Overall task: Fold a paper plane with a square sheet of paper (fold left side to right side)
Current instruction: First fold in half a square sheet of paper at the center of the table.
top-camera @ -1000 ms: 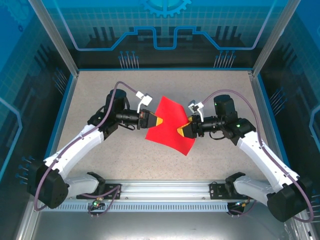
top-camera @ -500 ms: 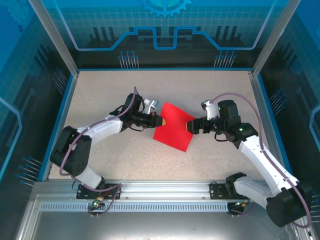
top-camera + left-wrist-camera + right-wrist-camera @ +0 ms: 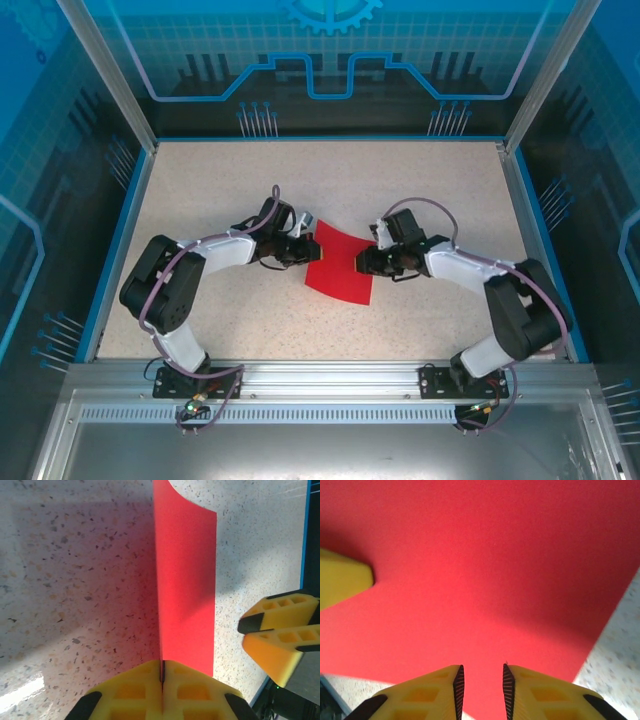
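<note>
thin, floppy paper point(image 3: 340, 268) | we are pinching its left edge with the left gripper point(image 3: 162, 674) | right gripper point(image 3: 480, 674) is hovering, slightly spread

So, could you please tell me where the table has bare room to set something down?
Bare table lies between the red sheet and the back wall, and between the sheet and the near rail. The middle is crowded: left claw and right claw at the sheet.
</note>
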`<control>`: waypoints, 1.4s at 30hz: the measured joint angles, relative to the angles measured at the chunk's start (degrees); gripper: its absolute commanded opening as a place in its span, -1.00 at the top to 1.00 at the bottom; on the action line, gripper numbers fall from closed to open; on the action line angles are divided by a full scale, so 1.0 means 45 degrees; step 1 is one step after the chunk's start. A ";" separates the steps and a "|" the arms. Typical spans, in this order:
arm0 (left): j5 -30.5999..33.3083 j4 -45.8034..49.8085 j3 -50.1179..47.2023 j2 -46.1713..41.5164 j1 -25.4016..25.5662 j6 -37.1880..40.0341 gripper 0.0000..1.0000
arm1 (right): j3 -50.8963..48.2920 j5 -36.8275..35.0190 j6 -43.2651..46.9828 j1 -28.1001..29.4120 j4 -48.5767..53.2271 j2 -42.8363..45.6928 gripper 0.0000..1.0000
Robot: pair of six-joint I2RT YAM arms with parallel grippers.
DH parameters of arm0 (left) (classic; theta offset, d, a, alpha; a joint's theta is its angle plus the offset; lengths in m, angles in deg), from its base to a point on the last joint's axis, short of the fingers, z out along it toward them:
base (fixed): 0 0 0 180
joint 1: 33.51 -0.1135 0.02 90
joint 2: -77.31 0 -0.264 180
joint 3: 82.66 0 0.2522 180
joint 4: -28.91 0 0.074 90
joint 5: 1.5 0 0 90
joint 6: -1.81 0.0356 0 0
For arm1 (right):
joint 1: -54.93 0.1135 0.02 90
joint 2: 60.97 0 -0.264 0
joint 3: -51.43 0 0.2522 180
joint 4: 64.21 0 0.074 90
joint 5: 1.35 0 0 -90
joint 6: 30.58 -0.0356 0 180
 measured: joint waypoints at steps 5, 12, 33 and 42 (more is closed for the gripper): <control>-0.0039 0.0068 0.0000 0.0010 0.0005 -0.0126 0.63 | 0.0714 -0.0646 -0.0126 0.0350 0.0112 -0.1511 0.44; -0.0865 -0.0219 0.0058 0.0010 0.0355 -0.0753 0.07 | 0.0908 -0.1477 0.0019 0.0806 0.0568 -0.2001 0.43; -0.1710 -0.1297 0.1117 0.1224 0.1326 -0.1656 -0.12 | -0.0675 -0.0583 -0.0024 -0.0665 -0.0364 0.1588 -0.17; -0.1705 -0.1345 0.1141 0.1297 0.1345 -0.1651 0.16 | -0.1642 0.2225 -0.1326 -0.1511 -0.2875 0.1792 -0.09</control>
